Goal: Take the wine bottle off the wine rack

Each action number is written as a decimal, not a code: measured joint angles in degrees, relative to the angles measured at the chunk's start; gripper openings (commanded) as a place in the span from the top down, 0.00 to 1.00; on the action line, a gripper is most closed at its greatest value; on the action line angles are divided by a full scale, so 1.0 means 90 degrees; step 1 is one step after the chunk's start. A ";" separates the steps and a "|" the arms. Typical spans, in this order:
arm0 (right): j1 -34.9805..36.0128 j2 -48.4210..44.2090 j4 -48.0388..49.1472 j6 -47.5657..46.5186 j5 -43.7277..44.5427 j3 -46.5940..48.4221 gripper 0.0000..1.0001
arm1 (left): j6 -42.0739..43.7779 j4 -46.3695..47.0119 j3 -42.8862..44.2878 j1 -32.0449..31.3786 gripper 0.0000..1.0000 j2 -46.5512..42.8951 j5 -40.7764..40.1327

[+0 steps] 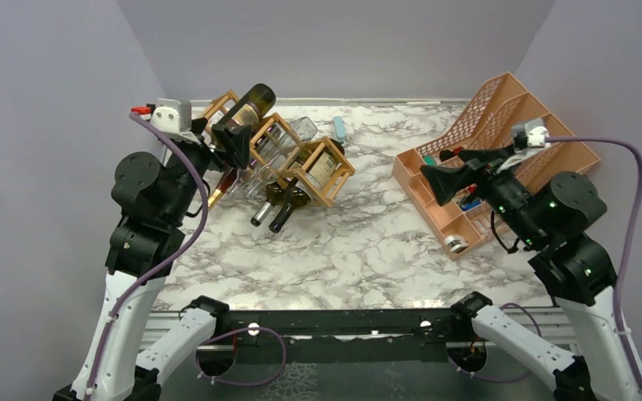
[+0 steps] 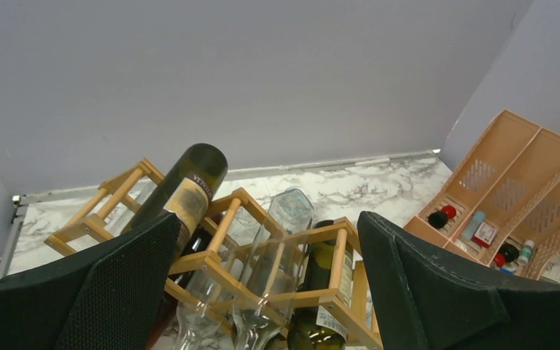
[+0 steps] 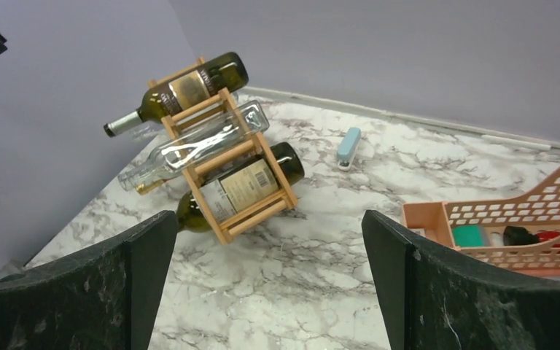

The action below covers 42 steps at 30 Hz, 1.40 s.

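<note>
The tan wooden wine rack (image 1: 343,159) stands upright on the marble at the back left. A dark green wine bottle (image 1: 251,104) rests on its top, clear bottles (image 1: 288,138) fill the middle, and a dark labelled bottle (image 1: 309,171) sits in the low cell. My left gripper (image 1: 232,142) hovers open at the rack's near left side, holding nothing. Its wrist view shows the rack (image 2: 222,226), top bottle (image 2: 186,189) and clear bottle (image 2: 284,226) beyond the open left gripper (image 2: 268,222). My right gripper (image 1: 435,184) is open, far from the rack (image 3: 259,217).
A peach mesh organizer (image 1: 493,134) with small items stands at the back right, just behind the right gripper. A small light-blue object (image 1: 339,128) lies near the back wall. Grey walls close in the left, back and right sides.
</note>
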 measured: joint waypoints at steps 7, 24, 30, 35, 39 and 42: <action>0.1161 0.0515 0.0561 -0.0049 0.0758 -0.0634 0.00 | -0.0041 0.0012 -0.0355 -0.0425 0.01 0.0153 -0.0170; 0.2397 0.1532 0.1377 -0.0160 0.2200 -0.1224 0.01 | -0.0087 -0.0080 -0.0855 -0.0918 0.01 0.0522 -0.0357; 0.2460 0.2059 0.1263 -0.0160 0.2380 -0.1086 0.01 | 0.0029 -0.0816 -0.0449 -0.0930 0.01 0.1246 -0.0364; 0.2463 0.2164 0.1110 -0.0199 0.2378 -0.1071 0.01 | 0.0180 -0.1367 -0.0221 -0.0935 0.01 0.1559 -0.0359; 0.2477 0.2166 0.1105 -0.0291 0.2353 -0.1071 0.01 | 0.0333 -0.1744 0.0129 -0.0823 0.01 0.1712 -0.0287; 0.2494 0.2191 0.1093 -0.0342 0.2285 -0.1071 0.01 | 0.0449 -0.1931 0.0435 -0.0296 0.01 0.1877 0.0090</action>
